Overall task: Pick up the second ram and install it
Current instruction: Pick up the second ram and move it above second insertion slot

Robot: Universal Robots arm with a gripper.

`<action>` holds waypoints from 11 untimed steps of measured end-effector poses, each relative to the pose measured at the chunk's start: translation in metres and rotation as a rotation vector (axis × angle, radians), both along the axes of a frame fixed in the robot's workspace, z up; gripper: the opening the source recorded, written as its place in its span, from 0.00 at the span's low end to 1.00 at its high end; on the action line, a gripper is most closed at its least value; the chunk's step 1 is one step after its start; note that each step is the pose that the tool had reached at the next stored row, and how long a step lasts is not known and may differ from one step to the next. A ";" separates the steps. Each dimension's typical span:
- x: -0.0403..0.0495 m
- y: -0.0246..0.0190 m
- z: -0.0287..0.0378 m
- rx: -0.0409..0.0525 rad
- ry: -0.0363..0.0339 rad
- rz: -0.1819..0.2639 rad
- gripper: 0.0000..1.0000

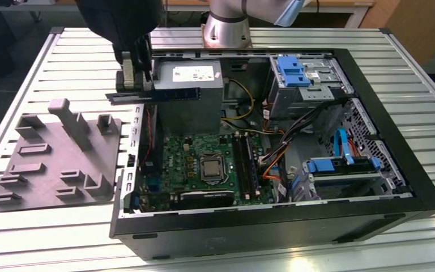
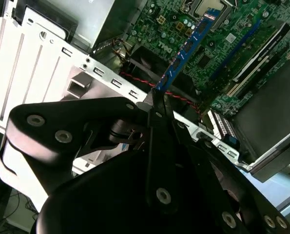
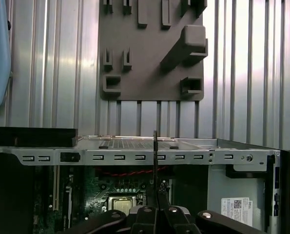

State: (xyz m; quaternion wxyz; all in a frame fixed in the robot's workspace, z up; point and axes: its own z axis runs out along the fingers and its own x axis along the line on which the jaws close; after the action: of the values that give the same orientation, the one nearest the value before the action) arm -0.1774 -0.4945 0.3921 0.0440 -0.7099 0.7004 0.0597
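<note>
Pinching the ram [image 1: 174, 95] at one end, the end effector [image 1: 137, 85] has its fingers pressed onto the stick's flat faces. Same grip in the second wrist view: end effector [image 2: 157, 103], with the blue ram [image 2: 187, 45] sticking out past the tips. In the first wrist view the ram [image 3: 155, 156] is edge-on, a thin line rising from the end effector [image 3: 156, 208].

The ram is held in the air, long side level, over the case [image 1: 278, 232] wall at the exterior view's left, just in front of the power supply [image 1: 191, 107]. It touches nothing else as far as I can tell.

Progress: pick looks done, with the stick clamped and clear of everything. Install not done: the ram is well apart from the slots [image 1: 244, 164] on the board [image 1: 191, 156] and not lined up over them. Can't tell whether another stick is already seated. A grey tray [image 1: 51, 164] lies on the desk [image 1: 43, 226] beside the case.

Arm pose: the wrist [image 1: 119, 22] hangs from above with the end effector pointing down. The base [image 1: 227, 28] stands behind the case.
</note>
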 end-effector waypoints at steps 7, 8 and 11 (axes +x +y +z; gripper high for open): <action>0.0114 0.0000 0.0001 -0.0001 0.0001 0.000 0.12; 0.0129 0.0000 0.0000 0.0000 0.0000 0.000 0.12; 0.0178 0.0000 0.0000 0.0000 0.0000 0.000 0.12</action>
State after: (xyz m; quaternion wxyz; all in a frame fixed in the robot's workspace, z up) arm -0.1596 -0.4945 0.3921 0.0440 -0.7099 0.7004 0.0598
